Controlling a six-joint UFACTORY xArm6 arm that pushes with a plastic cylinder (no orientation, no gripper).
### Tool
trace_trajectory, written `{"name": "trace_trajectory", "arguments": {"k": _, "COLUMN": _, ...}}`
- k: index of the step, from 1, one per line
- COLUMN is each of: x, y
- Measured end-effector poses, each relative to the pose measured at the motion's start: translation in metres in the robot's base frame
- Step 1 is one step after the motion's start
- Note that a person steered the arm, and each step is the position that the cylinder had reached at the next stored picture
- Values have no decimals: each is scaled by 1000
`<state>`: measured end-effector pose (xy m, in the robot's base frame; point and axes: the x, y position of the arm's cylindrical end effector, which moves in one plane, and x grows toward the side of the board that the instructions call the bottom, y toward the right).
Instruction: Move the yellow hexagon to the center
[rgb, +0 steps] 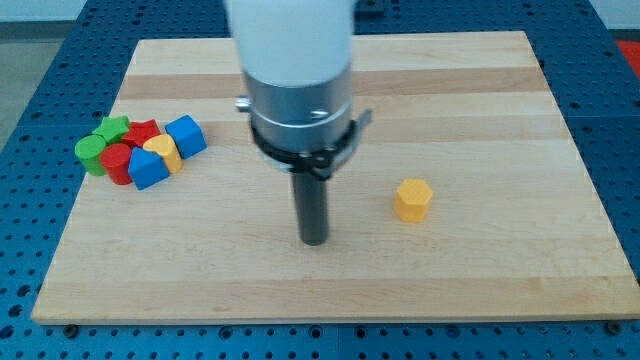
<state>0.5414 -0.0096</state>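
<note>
The yellow hexagon (412, 200) sits alone on the wooden surface (480, 110), right of the view's middle. My tip (314, 241) rests on the surface to its left, apart from it; this tool is a bare rod, grasping nothing. Far left, well apart, huddle a green star (112, 128), green cylinder (91, 155), red blocks (143, 133), a small yellow block (162, 151) and two blue blocks (186, 135).

Wooden desk (500, 280) with scattered blocks

A yellow hexagon (412, 199) lies alone; well to the view's left of it huddle green blocks (100, 143), red blocks (132, 148), a yellow block (163, 152) and two blue blocks (185, 135), touching.
</note>
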Motion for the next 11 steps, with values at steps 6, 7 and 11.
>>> {"name": "trace_trajectory", "arguments": {"k": 6, "x": -51, "y": 76}}
{"name": "trace_trajectory", "arguments": {"k": 7, "x": -62, "y": 54}}
{"name": "trace_trajectory", "arguments": {"k": 11, "x": -116, "y": 4}}
